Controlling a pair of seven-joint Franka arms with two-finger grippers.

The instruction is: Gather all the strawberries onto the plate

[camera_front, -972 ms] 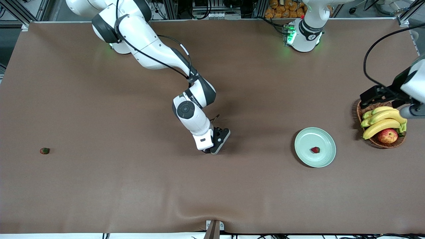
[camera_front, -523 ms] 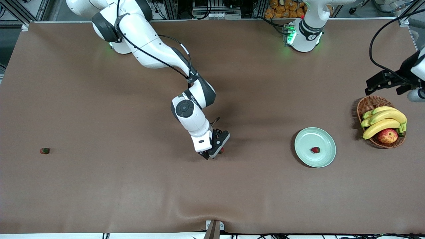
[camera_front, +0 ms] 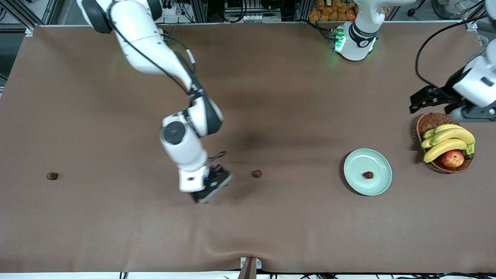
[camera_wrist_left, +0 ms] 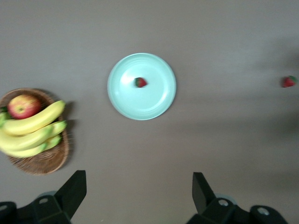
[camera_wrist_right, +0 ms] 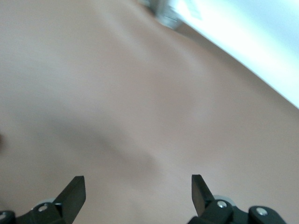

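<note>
The pale mint-green plate point(camera_front: 360, 162) lies toward the left arm's end of the table, with one strawberry point(camera_front: 367, 175) in it. A second strawberry point(camera_front: 256, 174) lies on the bare table mid-way along. A third strawberry point(camera_front: 52, 176) lies toward the right arm's end. My right gripper point(camera_front: 205, 193) is open and empty, over bare table between the second and third strawberries. My left gripper point(camera_front: 416, 102) is open and empty, up over the table beside the basket. The left wrist view shows the plate point(camera_wrist_left: 140, 102), its strawberry point(camera_wrist_left: 140, 82) and the second strawberry point(camera_wrist_left: 288, 81).
A brown wicker basket point(camera_front: 430, 118) with bananas point(camera_front: 445, 141) and an apple point(camera_front: 452, 158) stands beside the plate at the left arm's end; it also shows in the left wrist view point(camera_wrist_left: 42, 163). The right wrist view shows brown table cover and the table's edge with a bright area beyond it.
My right gripper has left the middle strawberry, which now lies uncovered, and moved toward the right arm's end. My left gripper has shifted toward the table's middle.
</note>
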